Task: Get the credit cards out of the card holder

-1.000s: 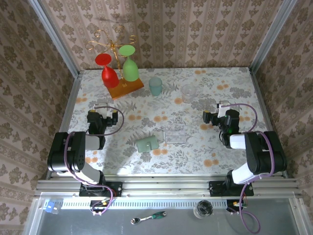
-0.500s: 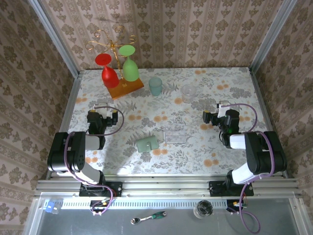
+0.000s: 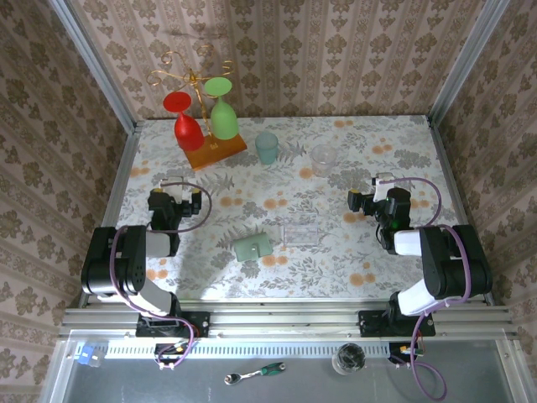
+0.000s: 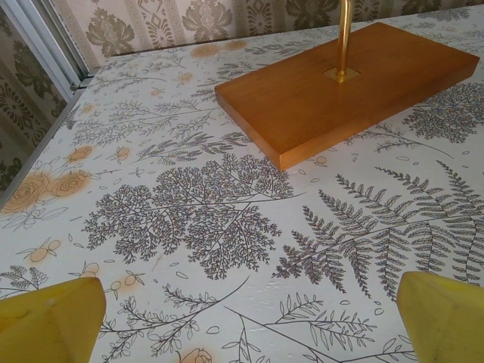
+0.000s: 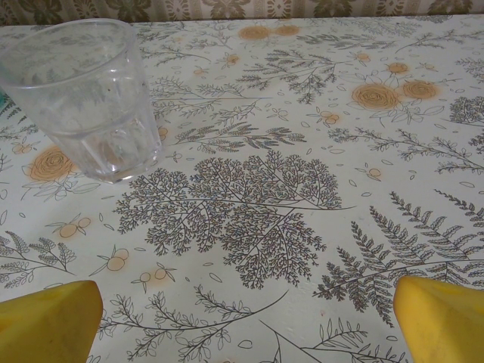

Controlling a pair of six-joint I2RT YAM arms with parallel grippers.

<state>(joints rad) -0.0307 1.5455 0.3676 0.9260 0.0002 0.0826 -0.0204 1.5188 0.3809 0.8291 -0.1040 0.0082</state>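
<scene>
The card holder (image 3: pixel 252 246), a small pale grey-green wallet, lies folded on the flowered tablecloth in the middle near part of the table. The credit cards are hidden. My left gripper (image 3: pixel 175 197) rests low at the left, well apart from the holder; in the left wrist view its yellow fingertips (image 4: pixel 47 321) stand wide apart and the gripper (image 4: pixel 249 333) is open over bare cloth. My right gripper (image 3: pixel 379 193) rests at the right, also open (image 5: pixel 246 325), its fingertips (image 5: pixel 442 318) at the frame's bottom corners with nothing between them.
A wooden-based rack (image 3: pixel 216 151) (image 4: pixel 348 83) holding a red and a green wine glass stands at the back left. A teal cup (image 3: pixel 267 147) and a clear tumbler (image 3: pixel 323 159) (image 5: pixel 83 94) stand behind the middle. A clear flat plastic piece (image 3: pixel 300 231) lies right of the holder.
</scene>
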